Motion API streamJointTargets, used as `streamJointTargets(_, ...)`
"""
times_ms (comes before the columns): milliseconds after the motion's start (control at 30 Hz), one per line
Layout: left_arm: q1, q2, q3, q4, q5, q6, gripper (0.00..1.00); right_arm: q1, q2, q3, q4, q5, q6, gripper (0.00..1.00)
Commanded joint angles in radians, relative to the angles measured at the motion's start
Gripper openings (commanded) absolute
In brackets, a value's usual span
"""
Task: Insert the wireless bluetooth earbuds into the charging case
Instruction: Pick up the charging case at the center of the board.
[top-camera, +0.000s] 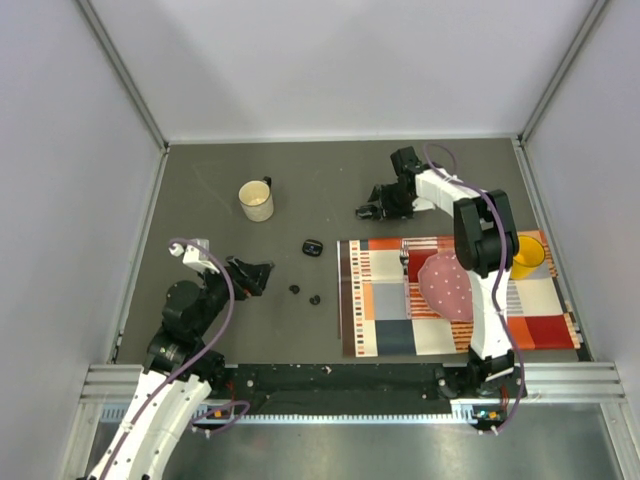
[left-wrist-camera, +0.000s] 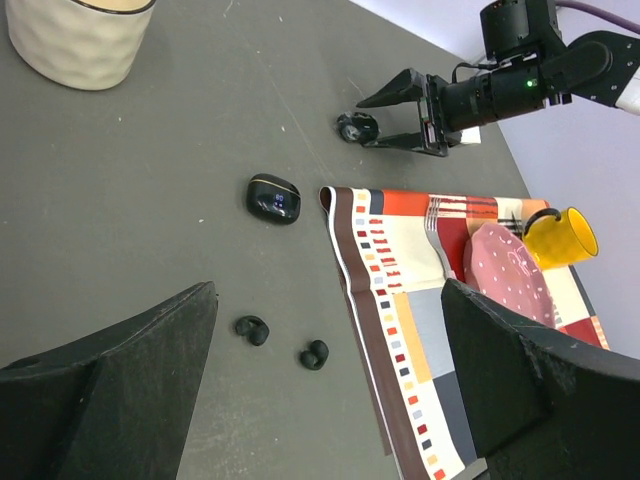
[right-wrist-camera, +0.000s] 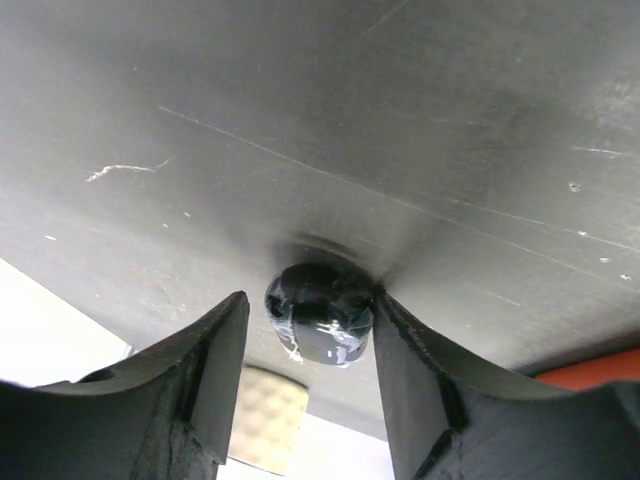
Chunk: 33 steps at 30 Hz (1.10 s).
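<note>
Two tiny black earbuds lie on the grey table, just ahead of and between the fingers of my open, empty left gripper. In the top view they lie right of that gripper. A closed black charging case with blue lights lies beyond them. My right gripper straddles a second glossy black case at the far middle of the table. Its right finger touches the case and its left finger stands slightly apart. No other earbuds show.
A cream mug stands at the far left. A patterned cloth covers the right side, with a pink dotted plate, a fork and a yellow cup on it. Metal rails edge the table.
</note>
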Motion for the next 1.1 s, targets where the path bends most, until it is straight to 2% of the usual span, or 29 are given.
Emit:
streamJointTargets(0, 0.001, 0.005, 0.023, 0.073, 0.037, -0.005, 0.99, -0.004, 0.022, 0.006, 0.001, 0.01, -0.017, 0.5)
streamJointTargets(100, 0.003, 0.007, 0.015, 0.089, 0.051, -0.011, 0.99, -0.004, 0.022, -0.003, 0.001, 0.008, -0.023, 0.45)
streamJointTargets(200, 0.003, 0.002, 0.009, 0.1, 0.053, -0.027, 0.99, -0.006, 0.022, -0.007, 0.001, -0.002, -0.037, 0.32)
streamJointTargets(300, 0.003, -0.004, 0.003, 0.1, 0.043, -0.034, 0.99, -0.003, 0.007, -0.023, 0.001, 0.0, -0.061, 0.11)
streamJointTargets(333, 0.003, -0.008, 0.0, 0.103, 0.04, -0.033, 0.99, -0.004, 0.0, -0.026, 0.001, 0.004, -0.076, 0.0)
streamJointTargets(533, 0.003, -0.031, -0.013, 0.099, 0.027, -0.08, 0.99, -0.004, -0.11, -0.056, 0.056, 0.044, -0.224, 0.0)
streamJointTargets(633, 0.003, -0.047, -0.031, 0.102, -0.009, -0.129, 0.99, -0.004, -0.2, -0.133, 0.177, 0.04, -0.268, 0.0)
streamJointTargets(800, 0.003, -0.064, -0.034, 0.106, 0.002, -0.116, 0.99, 0.005, -0.381, -0.352, 0.462, 0.031, -0.34, 0.0)
streamJointTargets(1067, 0.003, -0.038, -0.022, 0.174, 0.114, -0.08, 0.99, 0.054, -0.7, -0.65, 0.634, 0.004, -0.359, 0.0)
